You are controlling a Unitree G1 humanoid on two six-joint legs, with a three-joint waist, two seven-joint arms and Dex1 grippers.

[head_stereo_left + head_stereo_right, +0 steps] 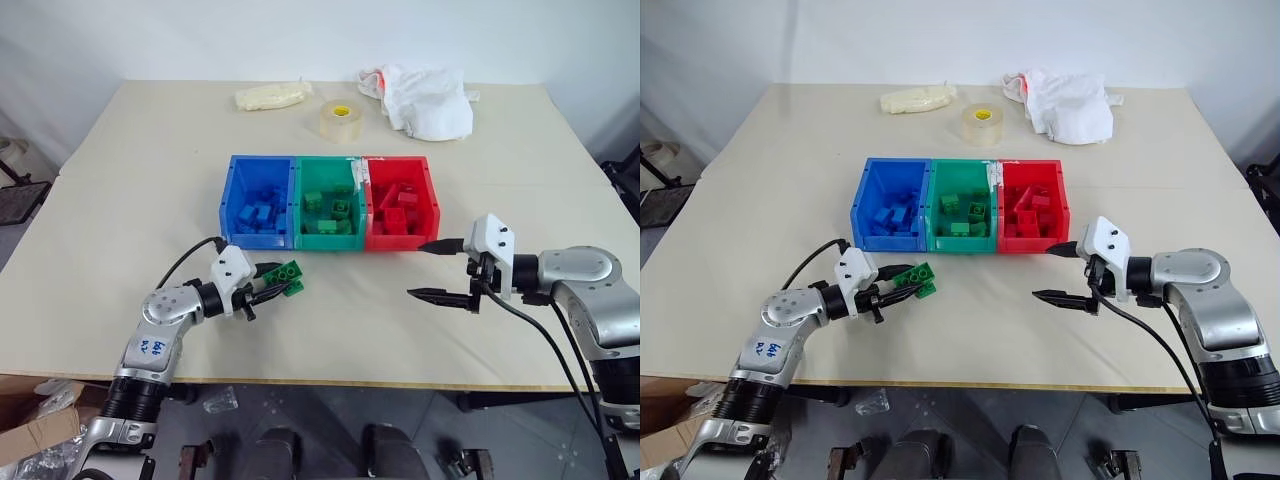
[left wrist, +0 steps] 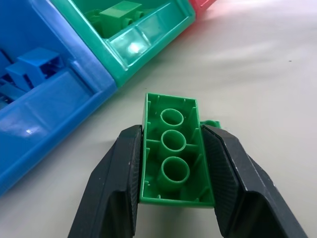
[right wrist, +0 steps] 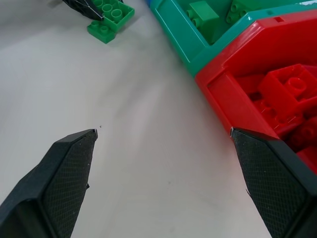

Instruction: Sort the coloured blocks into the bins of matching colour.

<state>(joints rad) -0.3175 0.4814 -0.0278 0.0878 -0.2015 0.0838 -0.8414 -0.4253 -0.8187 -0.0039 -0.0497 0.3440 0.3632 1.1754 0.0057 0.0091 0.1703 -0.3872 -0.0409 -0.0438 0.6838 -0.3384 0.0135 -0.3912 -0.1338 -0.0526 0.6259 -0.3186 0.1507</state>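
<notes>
green block [image 2: 176, 158] clamped in left gripper [image 1: 268, 283] on beige table [image 1: 130, 200] near its front edge, just before the bins [image 1: 330, 203]; right gripper [image 1: 438, 268] spread empty over bare tabletop.

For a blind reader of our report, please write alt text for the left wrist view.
The left pincer is shut on a green block, whose hollow underside faces the camera, above the table. Beyond it stand the blue bin and the green bin, both with blocks inside.
</notes>
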